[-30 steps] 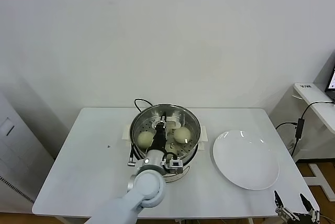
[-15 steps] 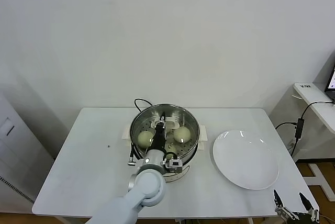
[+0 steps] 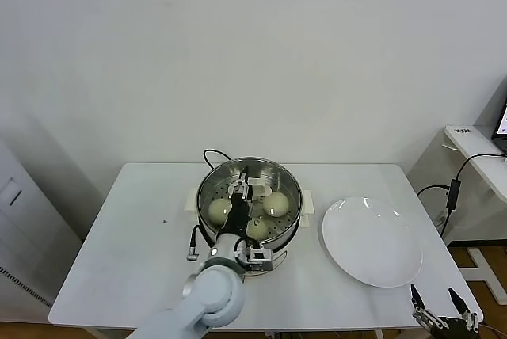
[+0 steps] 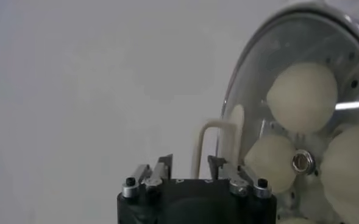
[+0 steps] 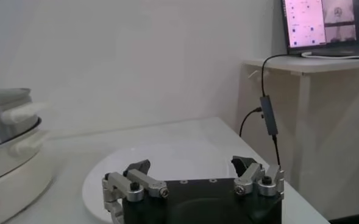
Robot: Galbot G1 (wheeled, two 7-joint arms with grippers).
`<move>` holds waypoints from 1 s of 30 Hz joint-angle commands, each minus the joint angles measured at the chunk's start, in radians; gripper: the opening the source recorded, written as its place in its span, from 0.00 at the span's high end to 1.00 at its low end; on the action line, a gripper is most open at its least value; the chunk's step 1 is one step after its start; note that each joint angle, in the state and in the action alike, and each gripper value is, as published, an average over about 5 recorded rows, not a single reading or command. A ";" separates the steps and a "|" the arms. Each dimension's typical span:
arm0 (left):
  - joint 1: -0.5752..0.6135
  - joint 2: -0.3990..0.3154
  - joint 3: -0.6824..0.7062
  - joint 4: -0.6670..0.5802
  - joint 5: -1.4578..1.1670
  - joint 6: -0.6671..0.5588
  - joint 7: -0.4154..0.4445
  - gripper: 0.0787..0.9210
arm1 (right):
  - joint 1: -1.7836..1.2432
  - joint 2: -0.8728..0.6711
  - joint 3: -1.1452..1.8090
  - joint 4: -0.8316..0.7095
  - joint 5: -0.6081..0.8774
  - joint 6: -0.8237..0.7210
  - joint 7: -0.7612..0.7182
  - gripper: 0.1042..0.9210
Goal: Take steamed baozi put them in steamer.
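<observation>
I see cream-white baozi (image 3: 275,203) in the shiny silver, perforated steamer (image 3: 207,190), centre frame; plain white plate (image 3: 372,241) lower right.

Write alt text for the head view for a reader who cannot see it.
The left gripper reaches over the steamer on a white table, above four steamed baozi on its perforated tray. A bare white plate lies to the steamer's right, and the right gripper waits, open, at the table's near right corner.

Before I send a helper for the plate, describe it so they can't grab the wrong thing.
On the white table, look to the robot's right of the shiny steamer. The plate is the flat, round, white dish lying there bare, unlike the deep steel pot holding buns.
</observation>
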 commanded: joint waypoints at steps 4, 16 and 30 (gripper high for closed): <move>0.146 0.138 -0.117 -0.261 -0.272 0.005 -0.067 0.26 | 0.039 -0.020 -0.047 -0.008 0.024 0.002 0.014 0.12; 0.343 0.083 -0.532 -0.276 -0.686 -0.434 -0.303 0.12 | 0.286 -0.185 -0.177 0.063 0.055 -0.070 0.204 0.12; 0.549 -0.118 -0.976 -0.070 -1.031 -0.950 -0.163 0.12 | 0.409 -0.205 -0.327 0.009 0.011 -0.111 0.262 0.12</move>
